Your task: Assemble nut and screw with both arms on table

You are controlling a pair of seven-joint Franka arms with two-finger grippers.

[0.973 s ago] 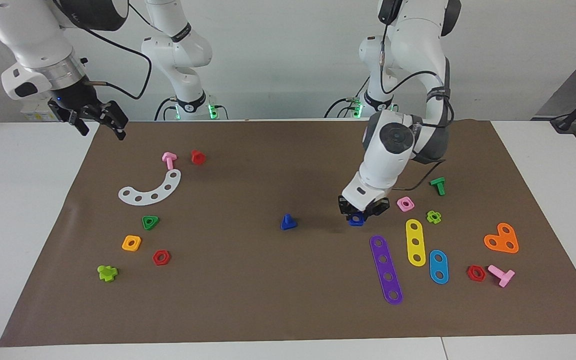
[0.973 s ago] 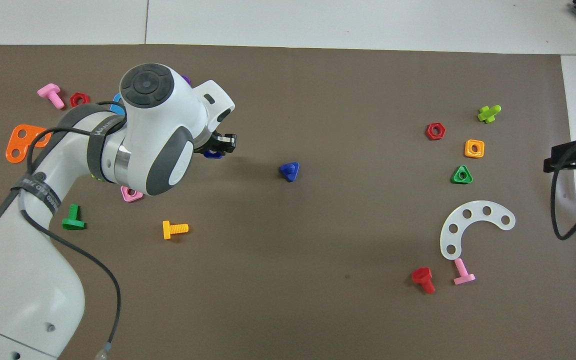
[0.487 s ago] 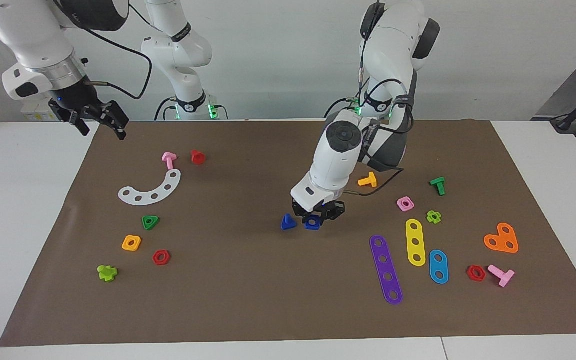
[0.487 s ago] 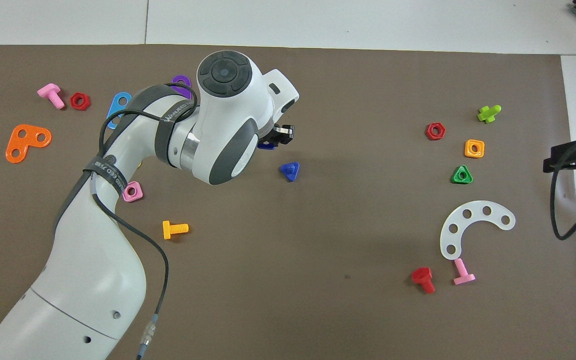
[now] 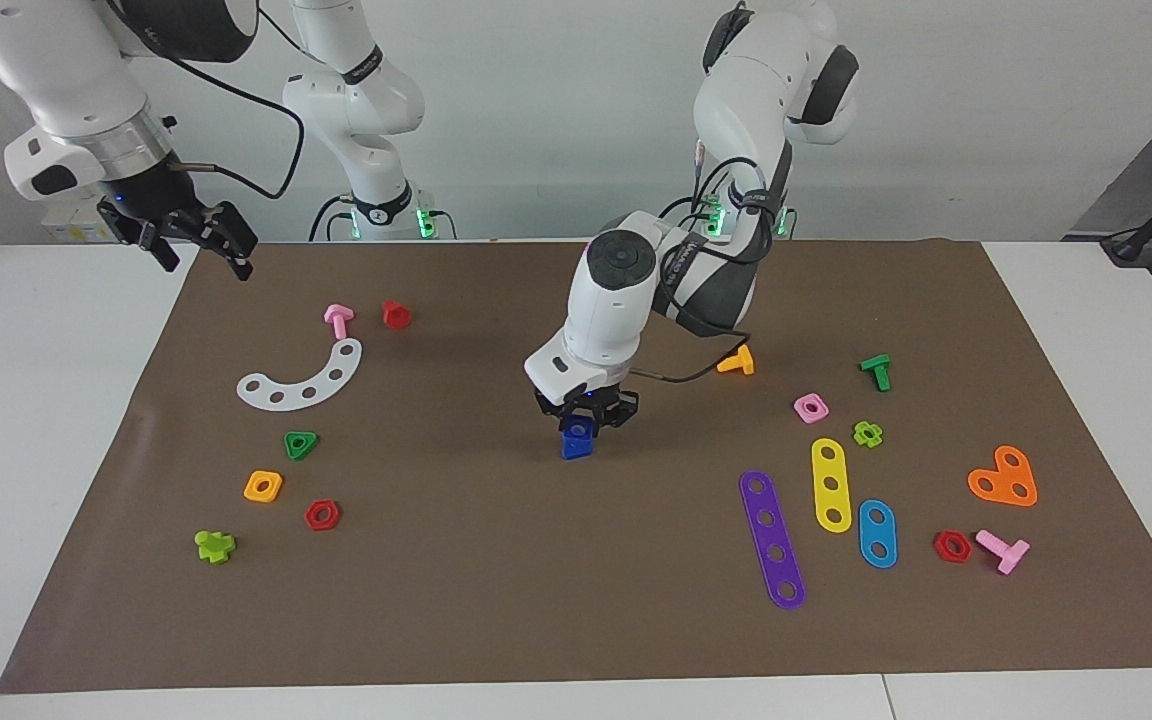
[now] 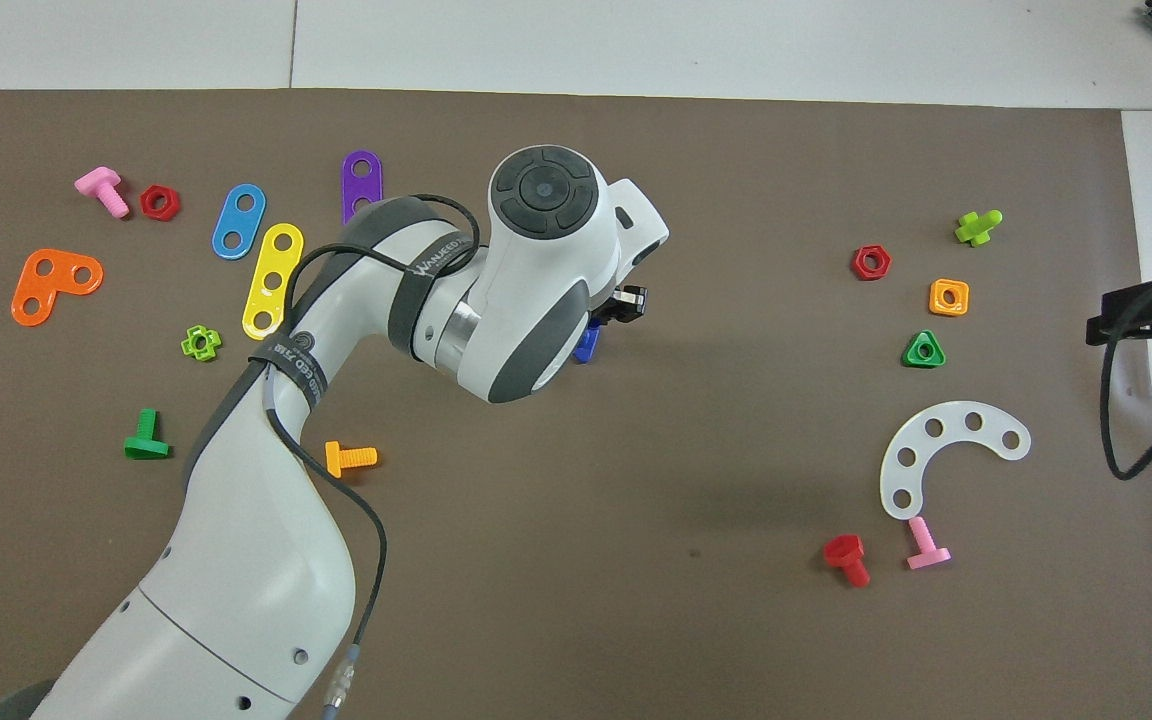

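The small dark-blue square plastic nut [image 5: 579, 431] is held flat, its centre hole facing up, directly over the small dark-blue plastic screw [image 5: 575, 449], which stands on its triangular head near the middle of the brown mat [image 5: 536, 600]. In the overhead view my forearm hides most of both; only a blue edge of the screw [image 6: 587, 345] shows. The mat covers most of the white bench [image 5: 46, 420], with a pale wall at the robots' end. Loose coloured parts lie scattered toward both ends of the bench, among them a pink square nut [image 5: 810, 407] and an orange bolt [image 5: 737, 361] toward my left arm's end, and a white curved perforated strip [image 5: 304, 377] toward my right arm's end. My left claw [image 5: 584, 418] is clenched on the nut, its fingertips gripping two of the nut's sides just above the screw. My right claw [image 5: 204, 240] hangs released, fingers spread, over the mat's edge at its own end, waiting.
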